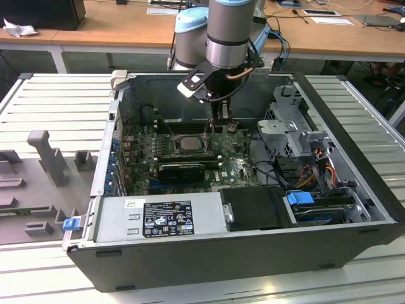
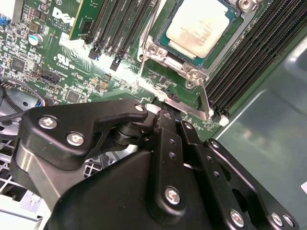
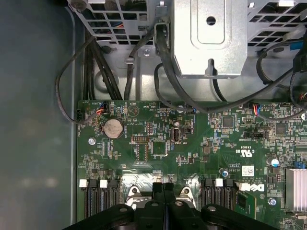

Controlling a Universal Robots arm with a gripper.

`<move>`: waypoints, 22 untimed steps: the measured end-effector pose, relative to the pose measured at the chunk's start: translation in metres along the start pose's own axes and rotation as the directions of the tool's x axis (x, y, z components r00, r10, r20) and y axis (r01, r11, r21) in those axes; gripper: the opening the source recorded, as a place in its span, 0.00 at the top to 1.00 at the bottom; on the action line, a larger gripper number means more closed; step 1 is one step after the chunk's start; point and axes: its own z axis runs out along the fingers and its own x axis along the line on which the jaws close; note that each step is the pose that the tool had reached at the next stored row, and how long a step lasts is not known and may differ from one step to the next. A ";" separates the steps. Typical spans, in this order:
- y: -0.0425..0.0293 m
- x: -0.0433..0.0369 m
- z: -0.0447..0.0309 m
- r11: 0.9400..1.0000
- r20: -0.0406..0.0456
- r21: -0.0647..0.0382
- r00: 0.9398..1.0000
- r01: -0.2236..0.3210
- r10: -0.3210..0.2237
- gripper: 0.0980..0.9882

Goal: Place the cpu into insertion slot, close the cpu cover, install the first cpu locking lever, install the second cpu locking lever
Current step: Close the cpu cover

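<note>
Open computer case [image 1: 221, 263] laid on its side on a slatted table [image 1: 50, 95], so that the motherboard [image 1: 235, 170] faces upward and can be reached from above. The cpu [image 2: 199, 28] lies flat in the insertion slot [image 2: 221, 44], silver top up, toward the far middle of the motherboard. The power supply [image 1: 158, 218] lines the near wall. The cover [image 2: 175, 60] appears to stand open beside the cpu, leaving the metal top exposed. Judged from this, seating is done and the work in hand is closing the cover. A thin wire lever [image 2: 144, 52] runs along one edge of the insertion slot and the edge of the raised cover along the adjoining edge; whether the lever is hooked under its catch cannot be told. The gripper [image 1: 217, 126] hangs vertically just to the exterior view's right of the cpu, low over the edge of the insertion slot. This posture seems suited to pressing on the cover rather than carrying a part. In the first wrist view its fingers [image 3: 158, 189] meet along a narrow seam, drawn fully together, with nothing seen between them; contact with the cover cannot be confirmed. Long black memory slots [image 2: 254, 52] flank the insertion slot on both sides, which probably explains the steep, narrow approach from above.
</note>
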 end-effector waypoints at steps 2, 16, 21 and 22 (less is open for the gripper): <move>-0.0002 0.0000 0.0000 1.000 0.000 0.000 1.000 0.000 0.000 0.99; -0.0026 0.0000 -0.0001 1.000 0.000 0.000 1.000 0.000 0.000 0.99; -0.0035 0.0000 -0.0001 1.000 0.000 0.000 1.000 0.000 0.000 0.99; -0.0036 0.0000 -0.0001 1.000 0.000 0.000 1.000 0.000 0.000 0.99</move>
